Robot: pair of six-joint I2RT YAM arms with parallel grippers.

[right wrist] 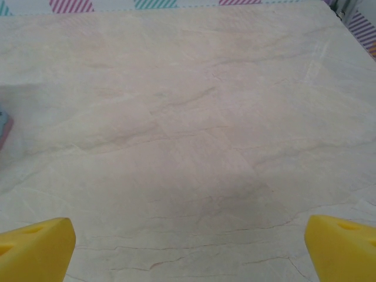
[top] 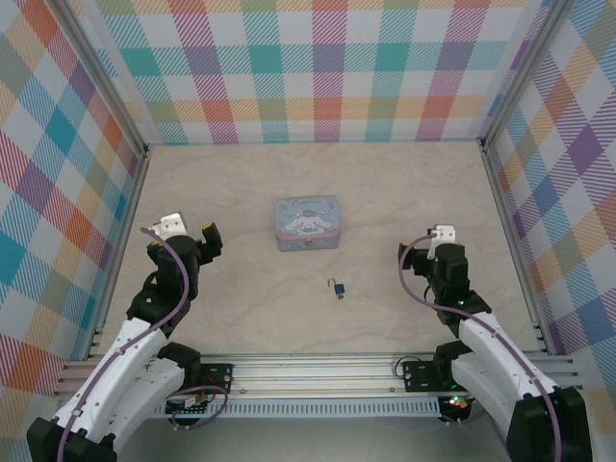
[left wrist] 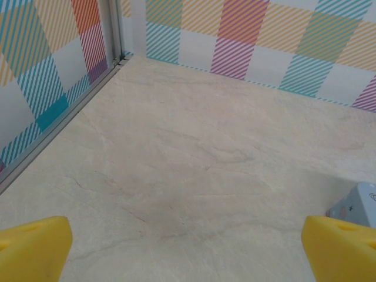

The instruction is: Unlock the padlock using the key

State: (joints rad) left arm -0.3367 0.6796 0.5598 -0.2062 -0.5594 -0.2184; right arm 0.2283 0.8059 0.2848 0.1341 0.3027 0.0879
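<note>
Between both arms, on the beige marbled tabletop, a tiny teal padlock with silver shackle lies near a pale blue cartoon tin; whether a key sits in it is too small to tell. Left gripper and right gripper gape wide, empty.

The pale blue rectangular tin sits on the beige marbled tabletop, about midway between the side walls. The small teal metal padlock lies on the table in front of the tin, nearer the arm bases and slightly to its right, apart from it. The left gripper is left of the tin and the right gripper well off to its right. The padlock lies between them, closer to the right one. Checked panel walls enclose the table at left, right and back.
</note>
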